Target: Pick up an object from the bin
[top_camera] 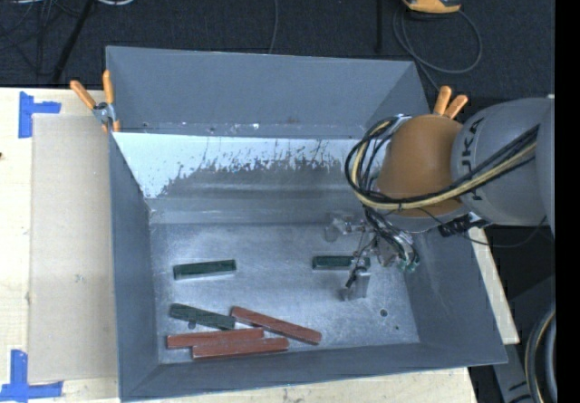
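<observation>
Camera view | gripper (pixel 356 276) low at 4 o'clock of bin floor (pixel 272 243) | dk-green bar (pixel 330 261) lies flat just at its 9 o'clock | spread or pressed: can't tell | risk: grip lands off-centre, bar end nudged, skids away.
</observation>
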`<state>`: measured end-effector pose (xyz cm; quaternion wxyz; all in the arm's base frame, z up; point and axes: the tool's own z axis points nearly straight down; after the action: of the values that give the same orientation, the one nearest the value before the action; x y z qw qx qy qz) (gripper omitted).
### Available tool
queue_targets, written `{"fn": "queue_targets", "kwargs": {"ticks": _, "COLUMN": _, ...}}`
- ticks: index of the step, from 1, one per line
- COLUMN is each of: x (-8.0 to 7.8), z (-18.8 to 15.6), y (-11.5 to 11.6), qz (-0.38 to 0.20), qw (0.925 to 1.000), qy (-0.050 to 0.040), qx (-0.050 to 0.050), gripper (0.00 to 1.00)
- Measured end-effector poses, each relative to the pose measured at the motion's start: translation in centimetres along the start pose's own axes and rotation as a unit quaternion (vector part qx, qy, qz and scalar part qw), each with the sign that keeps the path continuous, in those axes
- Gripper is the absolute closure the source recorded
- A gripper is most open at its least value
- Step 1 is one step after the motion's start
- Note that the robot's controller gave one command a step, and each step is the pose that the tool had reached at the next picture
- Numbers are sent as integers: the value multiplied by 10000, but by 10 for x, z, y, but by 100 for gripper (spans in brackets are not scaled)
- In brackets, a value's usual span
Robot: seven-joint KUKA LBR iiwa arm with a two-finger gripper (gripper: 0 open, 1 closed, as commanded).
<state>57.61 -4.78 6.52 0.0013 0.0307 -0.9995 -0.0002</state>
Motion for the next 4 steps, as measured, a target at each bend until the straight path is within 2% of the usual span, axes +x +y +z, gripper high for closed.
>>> {"fn": "queue_targets", "kwargs": {"ticks": 1, "x": 17, "z": -36, "y": -1, "qz": 131, "qw": 9999, "qy": -13, "qx": 0, "gripper": 0}}
{"fn": "queue_targets", "kwargs": {"ticks": 2, "x": 14, "z": -34, "y": -9, "qz": 693, "qw": 9976, "qy": -16, "qx": -1, "gripper": 0}}
{"fn": "queue_targets", "kwargs": {"ticks": 3, "x": 20, "z": -2, "y": 4, "qz": 924, "qw": 9957, "qy": 12, "qx": -7, "gripper": 0}}
{"fn": "queue_targets", "kwargs": {"ticks": 4, "x": 20, "z": -2, "y": 4, "qz": 913, "qw": 9958, "qy": -3, "qx": -2, "gripper": 0}}
